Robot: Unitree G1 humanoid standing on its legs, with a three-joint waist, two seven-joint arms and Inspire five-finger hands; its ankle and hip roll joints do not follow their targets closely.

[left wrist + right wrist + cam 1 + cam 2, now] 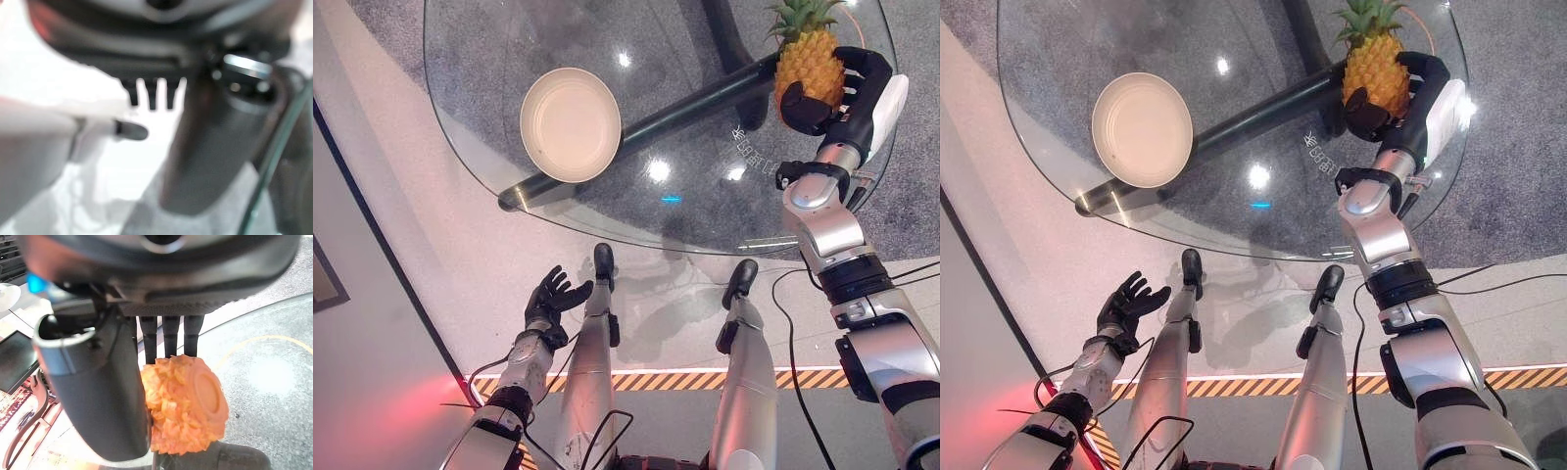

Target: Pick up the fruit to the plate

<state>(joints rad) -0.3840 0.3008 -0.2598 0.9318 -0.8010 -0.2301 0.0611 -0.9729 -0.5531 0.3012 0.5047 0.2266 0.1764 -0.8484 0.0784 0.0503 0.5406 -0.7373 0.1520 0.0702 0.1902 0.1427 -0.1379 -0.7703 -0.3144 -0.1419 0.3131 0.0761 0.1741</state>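
Note:
A yellow pineapple [808, 61] with a green crown stands upright over the far right part of the round glass table [489, 147]. My right hand [847, 93] is wrapped around it, thumb on the near side and fingers behind. The right wrist view shows the pineapple [188, 406] pinched between the thumb [98, 396] and the fingers. A cream plate [571, 124] sits on the glass towards the left, well apart from the fruit. My left hand [551, 297] hangs below the table's near edge over the floor, fingers spread and holding nothing.
A dark table leg [695, 103] runs diagonally under the glass from the plate towards the pineapple. Grey carpet shows through the top. A yellow-and-black striped strip [675, 380] crosses the floor near me, and a dark wall edge [382, 245] runs along the left.

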